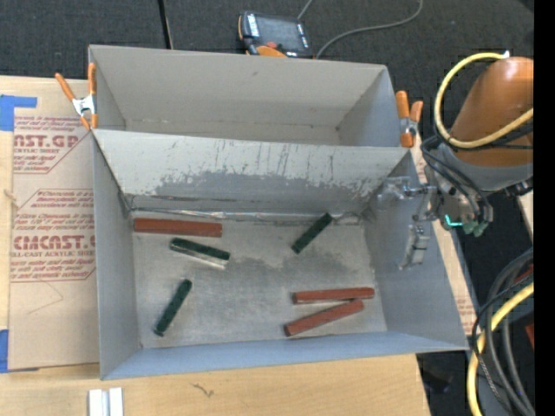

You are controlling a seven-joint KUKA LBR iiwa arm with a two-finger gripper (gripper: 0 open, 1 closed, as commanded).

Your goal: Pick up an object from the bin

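Note:
My gripper (pixel 419 246) hangs over the bin's right sloping wall, above the floor and apart from every loose thing. Nothing shows in it. Nearest to it on the floor are two red-brown bars lying almost side by side at the front right, the upper bar (pixel 334 295) and the lower bar (pixel 323 317). A dark green bar (pixel 311 232) lies slanted near the back wall, left of the gripper.
On the left half of the floor lie a long red-brown bar (pixel 177 226) along the back wall, a dark green bar with a pale edge (pixel 199 251) below it, and another dark green bar (pixel 173 307) near the front left corner.

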